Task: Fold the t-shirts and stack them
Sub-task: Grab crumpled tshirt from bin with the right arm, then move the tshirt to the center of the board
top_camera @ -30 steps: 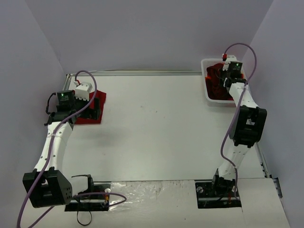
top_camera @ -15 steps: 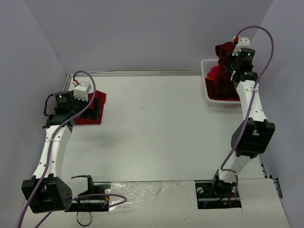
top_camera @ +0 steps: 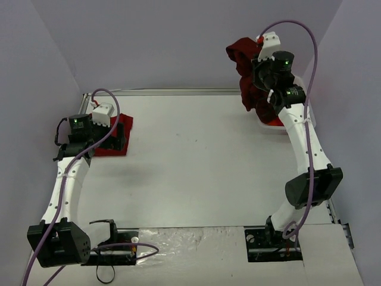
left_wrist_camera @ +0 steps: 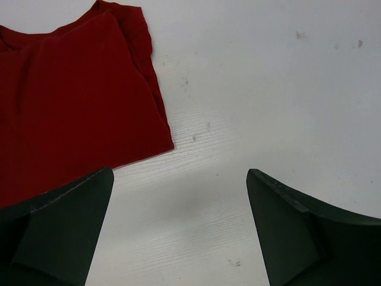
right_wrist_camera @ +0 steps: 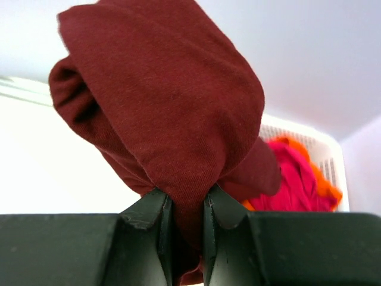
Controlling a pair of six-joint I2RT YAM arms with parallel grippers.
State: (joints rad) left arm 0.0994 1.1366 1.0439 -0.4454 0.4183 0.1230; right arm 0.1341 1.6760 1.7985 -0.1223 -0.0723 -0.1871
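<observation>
My right gripper (top_camera: 257,67) is shut on a dark maroon t-shirt (top_camera: 244,62) and holds it high above the table's far right corner. In the right wrist view the maroon t-shirt (right_wrist_camera: 166,113) bunches up between the gripper (right_wrist_camera: 183,208). A crimson t-shirt (right_wrist_camera: 292,179) and an orange t-shirt (right_wrist_camera: 326,186) lie in the white basket (right_wrist_camera: 324,149) behind it. A folded red t-shirt (top_camera: 122,138) lies flat at the far left. My left gripper (top_camera: 113,138) hovers open over its right edge. In the left wrist view the red t-shirt (left_wrist_camera: 71,101) fills the upper left and the gripper (left_wrist_camera: 178,202) is empty.
The white lattice basket (top_camera: 309,110) stands at the far right corner, mostly hidden by the right arm. Grey walls close in the back and both sides. Both arm bases sit on a foil-covered strip (top_camera: 196,241) at the near edge.
My right gripper has risen out of the basket and swung left, pulling the dark maroon t-shirt up with it. The left arm has not moved.
</observation>
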